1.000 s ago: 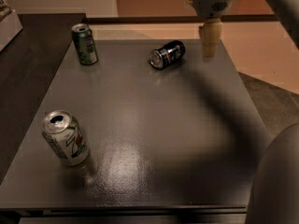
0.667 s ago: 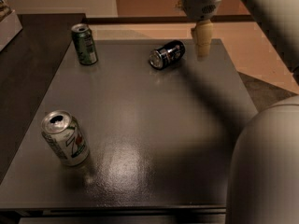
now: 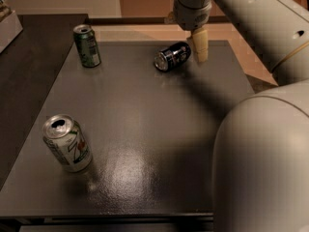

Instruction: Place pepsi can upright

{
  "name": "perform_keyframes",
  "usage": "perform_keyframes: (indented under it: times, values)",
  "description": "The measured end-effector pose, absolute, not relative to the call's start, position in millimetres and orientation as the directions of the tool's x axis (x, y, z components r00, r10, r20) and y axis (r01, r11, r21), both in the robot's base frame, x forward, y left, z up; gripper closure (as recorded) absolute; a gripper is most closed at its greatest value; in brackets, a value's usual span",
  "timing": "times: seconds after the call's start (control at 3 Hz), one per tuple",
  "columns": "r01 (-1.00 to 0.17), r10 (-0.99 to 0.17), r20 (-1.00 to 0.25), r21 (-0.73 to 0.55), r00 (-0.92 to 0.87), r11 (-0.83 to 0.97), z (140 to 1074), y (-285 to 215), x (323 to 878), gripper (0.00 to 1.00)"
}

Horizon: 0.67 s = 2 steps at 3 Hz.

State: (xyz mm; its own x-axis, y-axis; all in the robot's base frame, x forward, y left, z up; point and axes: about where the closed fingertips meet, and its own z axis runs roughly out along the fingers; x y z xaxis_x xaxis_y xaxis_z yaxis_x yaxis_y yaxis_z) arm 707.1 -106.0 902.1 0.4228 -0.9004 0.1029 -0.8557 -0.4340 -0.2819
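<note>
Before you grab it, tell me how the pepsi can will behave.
The pepsi can lies on its side, so a nudge from the gripper beside it would probably roll it. The table looks glossy, so it may also slide.

The pepsi can is laid far back on the table, the gripper just right; a second can is stood back-left, a third can front-left.

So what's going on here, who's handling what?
The robot's single arm has its gripper hanging close beside the dark navy-blue soda can, which lies on its side near the far edge of the dark grey table, not yet stood upright. A green can and a white-silver can with red and green print stand upright elsewhere, untouched.
</note>
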Motion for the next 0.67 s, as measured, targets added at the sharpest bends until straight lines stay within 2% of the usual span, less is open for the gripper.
perform_keyframes:
  times: [0.67]
  values:
    - [-0.806,-0.829,0.146,-0.195,0.539,-0.559,873,-89,717,0.0]
